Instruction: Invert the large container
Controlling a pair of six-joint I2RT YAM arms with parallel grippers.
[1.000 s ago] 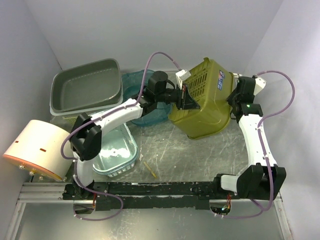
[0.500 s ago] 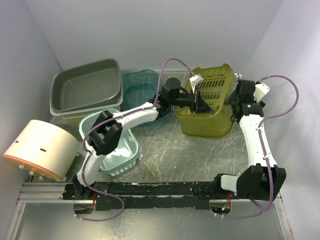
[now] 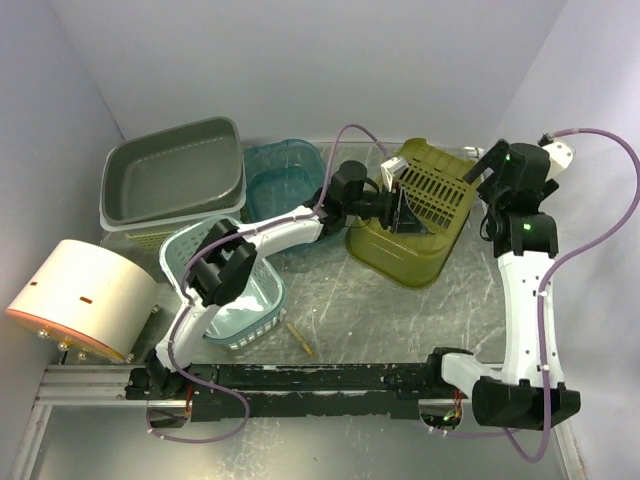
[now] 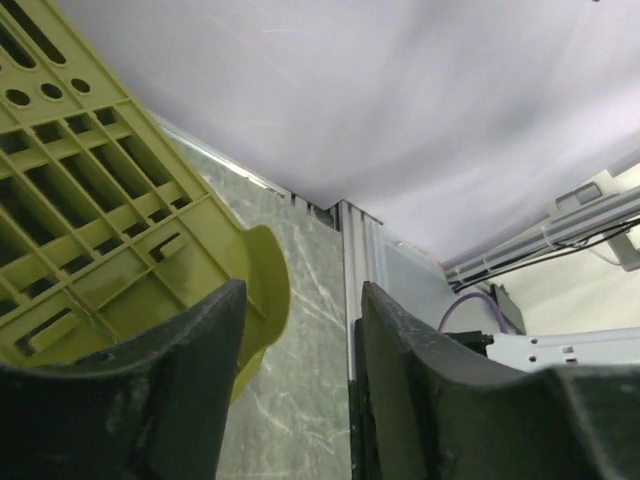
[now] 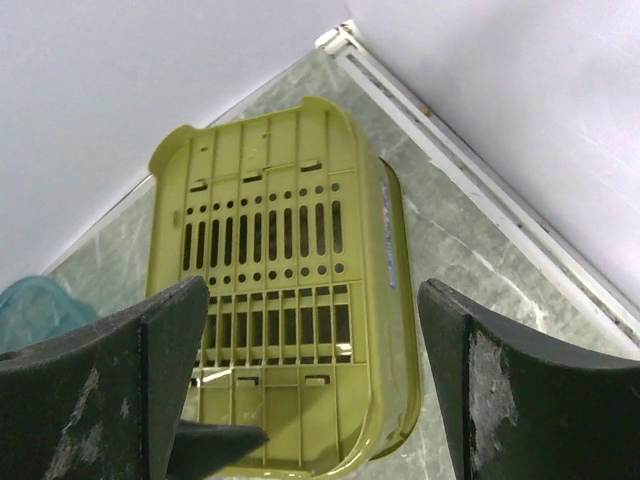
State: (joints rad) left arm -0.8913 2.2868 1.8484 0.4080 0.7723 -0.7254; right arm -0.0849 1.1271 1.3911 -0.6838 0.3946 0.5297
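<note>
The olive-green slatted plastic basket (image 3: 410, 238) lies base-up. The left tool (image 4: 300, 300), parted and empty, sits over the basket, nearer than the wide-open, empty right tool (image 5: 312, 290) at two o'clock.

Things on my grey metal table (image 3: 380, 300)
The olive-green slotted plastic basket (image 3: 440, 190) lies bottom-up at the back, between my left gripper (image 3: 402, 212) and right gripper (image 3: 488, 170). The teal plastic basket (image 3: 285, 180) sits left of it, the grey plastic tub (image 3: 175, 170) farther left.
</note>
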